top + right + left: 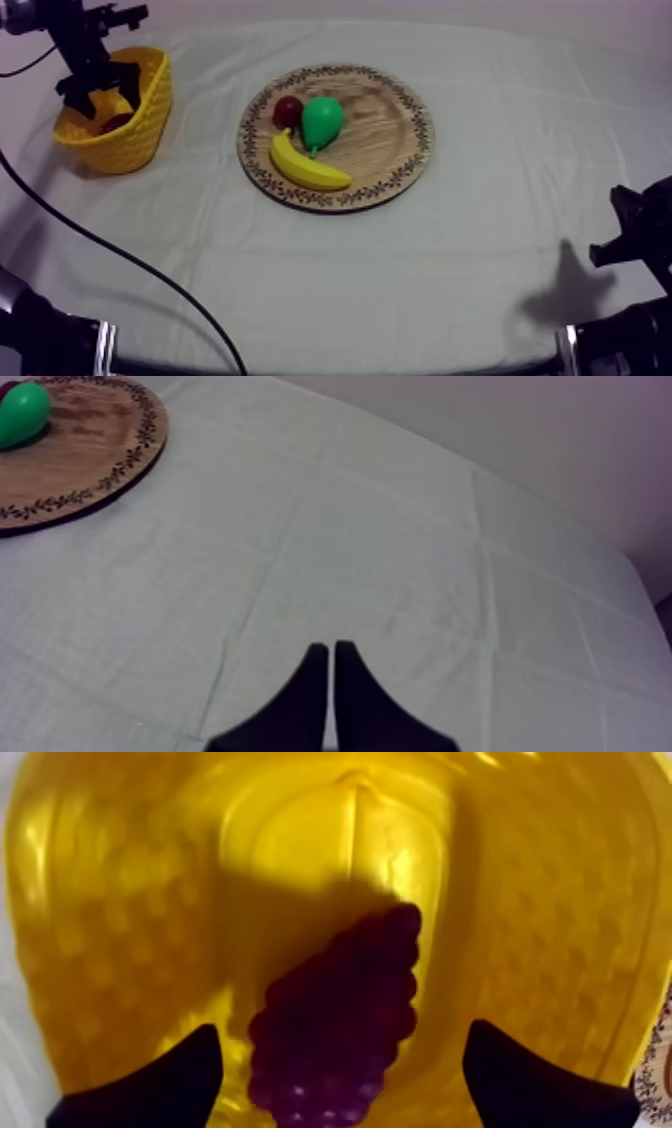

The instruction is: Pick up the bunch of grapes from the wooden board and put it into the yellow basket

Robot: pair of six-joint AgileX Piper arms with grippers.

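The purple bunch of grapes (335, 1022) lies inside the yellow basket (120, 932), on its floor. My left gripper (340, 1087) hangs open just above it, one black finger (165, 1087) on each side, neither touching the fruit. In the top view the left gripper (98, 98) sits over the basket (140, 125) at the far left, and a dark bit of the grapes (118, 122) shows inside. My right gripper (332, 651) is shut on nothing, low over bare cloth. In the top view it (638, 235) rests at the right edge.
The round wooden board (385, 135) in the middle of the table carries a banana (305, 167), a green pear (322, 120) and a small red fruit (287, 110). From the right wrist, the board (90, 456) and pear (22, 411) are seen far off.
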